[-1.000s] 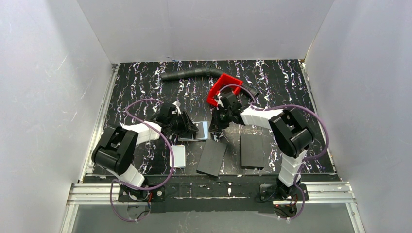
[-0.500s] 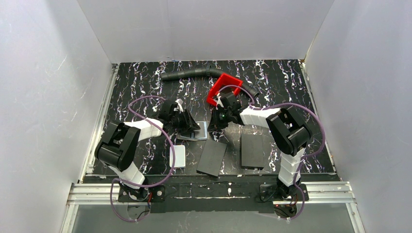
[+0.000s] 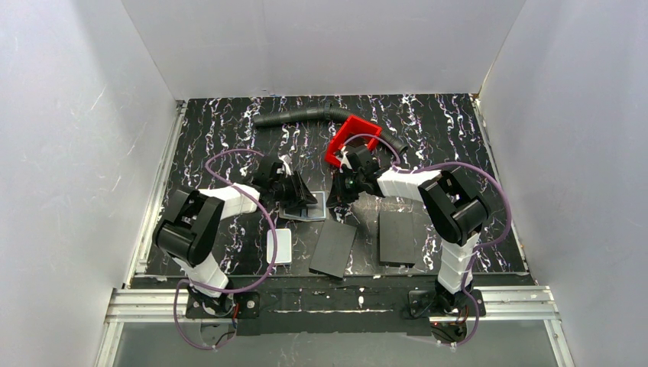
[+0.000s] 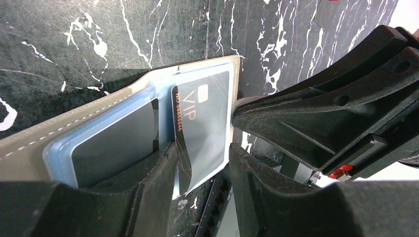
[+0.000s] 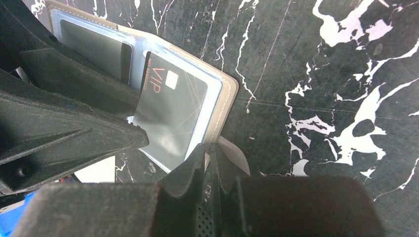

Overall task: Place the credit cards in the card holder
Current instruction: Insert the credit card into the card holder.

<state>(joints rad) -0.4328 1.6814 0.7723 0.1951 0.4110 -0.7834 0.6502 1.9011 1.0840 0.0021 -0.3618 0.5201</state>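
The card holder [image 3: 315, 206] lies open on the marble table between my two grippers. In the left wrist view its grey-brown cover [image 4: 29, 143] and clear blue sleeves show. A dark grey credit card marked VIP [image 4: 205, 118] sits partly in the right sleeve, with its lower corner sticking out. A second dark card [image 4: 111, 145] is in the left sleeve. My left gripper [image 4: 202, 148] is open, its fingers on either side of the VIP card. My right gripper [image 5: 210, 148] is shut on the holder's edge beside the clasp tab [image 5: 234, 155].
A red plastic tray [image 3: 353, 136] and a grey hose [image 3: 302, 116] lie at the back. Two flat black panels [image 3: 334, 248] [image 3: 397, 235] and a white rounded box [image 3: 280, 246] lie near the front. White walls enclose the table.
My left gripper has moved a little to the right, over the open holder. My right gripper has stayed where it was on the holder's edge.
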